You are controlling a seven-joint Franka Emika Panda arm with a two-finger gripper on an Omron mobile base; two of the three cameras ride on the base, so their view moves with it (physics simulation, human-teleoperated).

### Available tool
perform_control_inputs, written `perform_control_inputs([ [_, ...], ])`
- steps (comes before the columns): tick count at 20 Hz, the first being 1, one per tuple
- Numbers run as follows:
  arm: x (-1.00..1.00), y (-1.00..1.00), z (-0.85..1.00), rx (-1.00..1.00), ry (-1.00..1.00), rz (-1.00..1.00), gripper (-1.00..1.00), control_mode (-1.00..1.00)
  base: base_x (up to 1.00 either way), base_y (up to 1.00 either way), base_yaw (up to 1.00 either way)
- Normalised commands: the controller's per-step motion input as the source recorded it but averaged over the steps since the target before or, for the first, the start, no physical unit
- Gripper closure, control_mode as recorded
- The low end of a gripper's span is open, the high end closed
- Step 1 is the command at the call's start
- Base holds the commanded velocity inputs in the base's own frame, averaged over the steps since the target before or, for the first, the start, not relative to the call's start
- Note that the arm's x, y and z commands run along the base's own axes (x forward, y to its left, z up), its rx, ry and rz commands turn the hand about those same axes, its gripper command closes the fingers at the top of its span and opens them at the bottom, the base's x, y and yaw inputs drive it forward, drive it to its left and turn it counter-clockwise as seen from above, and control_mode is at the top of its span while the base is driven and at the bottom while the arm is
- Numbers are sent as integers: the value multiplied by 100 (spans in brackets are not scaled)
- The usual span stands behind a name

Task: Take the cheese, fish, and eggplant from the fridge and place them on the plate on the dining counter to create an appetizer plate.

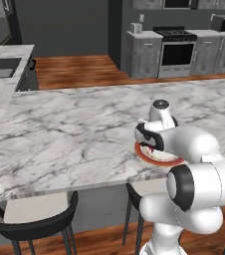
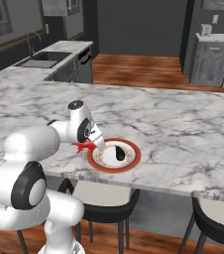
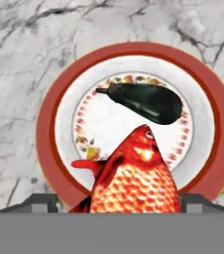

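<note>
One item already on the plate (image 3: 218, 124): the eggplant (image 3: 143, 101), dark and glossy, lying across the centre of the white well, stem toward one side. Second item, the fish (image 3: 136, 181), red-orange and scaled, pinched in the gripper (image 3: 119, 201) and hanging over the plate's near rim, head pointing in toward the eggplant. Fingers (image 3: 44, 201) clamped on the fish's body from both sides, only their dark tips peeking out beside it. Held low and off-centre over the plate, most likely so a release drops it inside the rim rather than onto the marble; whether touching the plate yet, impossible to tell.

Plate near the front edge of the dining counter (image 2: 183, 129), behind a black stool (image 1: 32, 221). In the right base view, arm bent forward over that edge, gripper (image 2: 86, 145) at the plate's (image 2: 129, 163) left rim, red fish (image 2: 82, 145) showing beneath the hand, eggplant (image 2: 119, 153) a small dark lump in the middle. In the left base view, plate (image 1: 157, 159) half hidden behind the wrist.

No cheese on the plate; judged roughly two thirds through once the fish lands.
</note>
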Motion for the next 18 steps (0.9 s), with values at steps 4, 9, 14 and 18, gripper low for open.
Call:
perform_control_inputs([
  [4,38,-16,-34,0,0,-1,100,-100,0,0,0],
  [9,48,-3,-28,0,0,0,100,-100,0,0,0],
  [14,44,-9,-31,0,0,0,100,-100,0,0,0],
  [18,33,-20,-24,0,2,0,100,-100,0,0,0],
])
